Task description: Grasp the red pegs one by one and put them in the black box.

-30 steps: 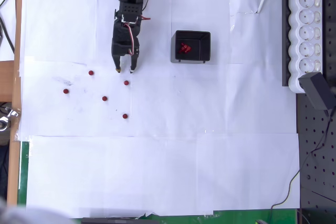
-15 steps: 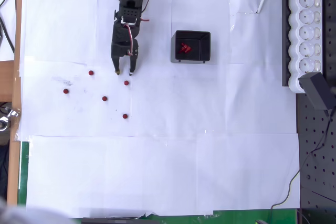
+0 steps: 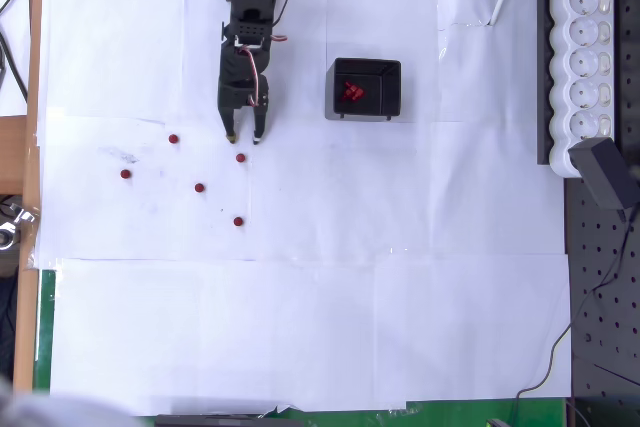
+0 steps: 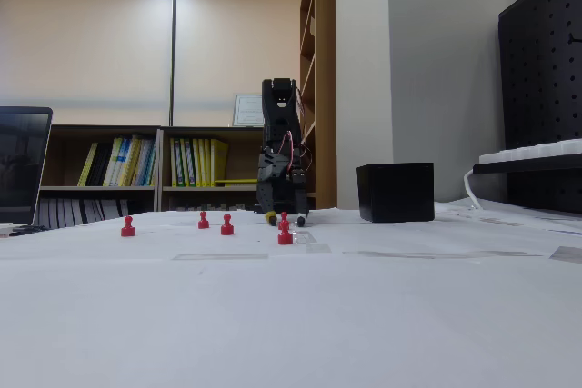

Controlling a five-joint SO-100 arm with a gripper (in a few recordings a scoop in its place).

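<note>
Several dark-red pegs lie loose on the white paper left of centre: one (image 3: 241, 157) just below my fingertips, others at the left (image 3: 173, 138), far left (image 3: 125, 174), middle (image 3: 200, 188) and lowest (image 3: 238, 221). My black gripper (image 3: 244, 138) points down at the paper, open, nothing between its fingers, a short way above the nearest peg. In the fixed view the gripper (image 4: 285, 220) stands behind the nearest red peg (image 4: 285, 233). The black box (image 3: 366, 107) sits to the right of the arm and holds a cluster of red pegs (image 3: 351, 92); its side shows in the fixed view (image 4: 395, 192).
A white power strip (image 3: 585, 57) and a black pegboard (image 3: 600, 277) line the right edge. A wooden table edge (image 3: 35, 47) runs along the left. In the fixed view a laptop (image 4: 23, 165) stands at far left and bookshelves behind.
The gripper has shifted slightly to the right and a touch lower in the overhead view, staying open. Pegs and box have not moved.
</note>
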